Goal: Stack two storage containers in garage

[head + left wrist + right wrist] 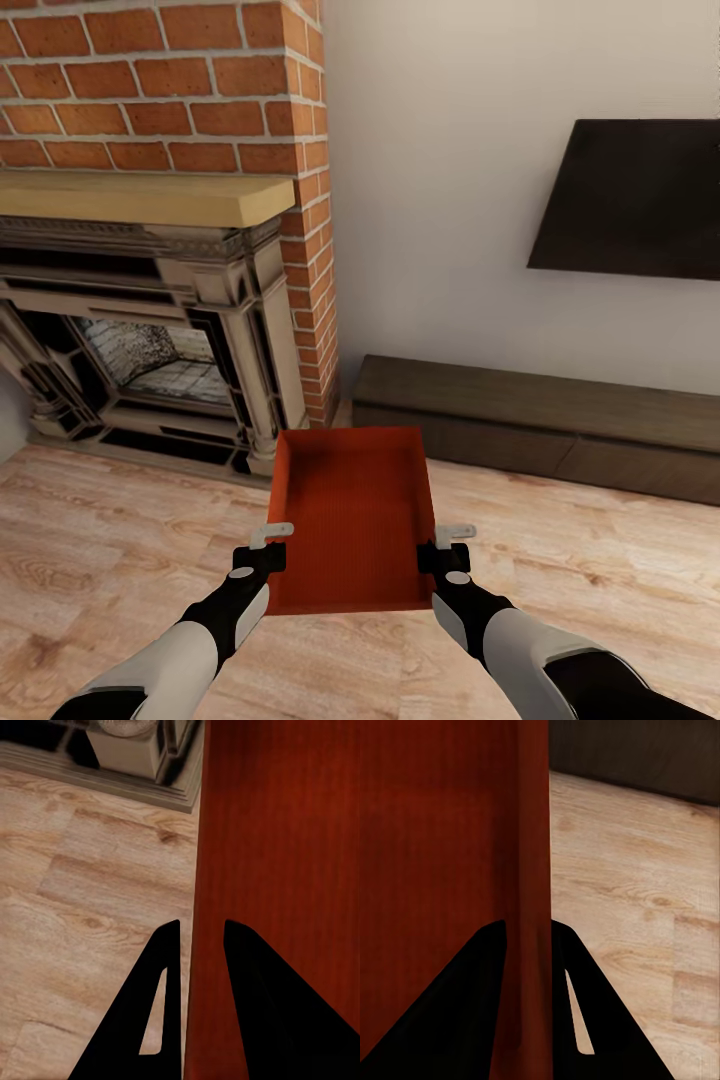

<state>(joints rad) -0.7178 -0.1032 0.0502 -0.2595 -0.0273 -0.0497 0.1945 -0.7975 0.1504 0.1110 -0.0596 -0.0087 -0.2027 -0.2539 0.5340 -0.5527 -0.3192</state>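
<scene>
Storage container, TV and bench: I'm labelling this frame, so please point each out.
storage container [350, 520], head view, ribbed inside floor.
TV [635, 195], head view, middle of black screen.
bench [540, 405], head view, dark top surface.

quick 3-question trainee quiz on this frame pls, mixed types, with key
1. True or false: the bin is gripped at both long side walls, one by the left gripper and one by the right gripper.
2. Multiple choice: what lies directly beyond the bin's far end in the head view? A) the TV B) the foot of the brick chimney beside the fireplace C) a door
3. Fill in: the floor under the bin is made of light ____ planks.

Key: 1 true (each wrist view shows a wall between the two fingers); 2 B; 3 wood.
</scene>
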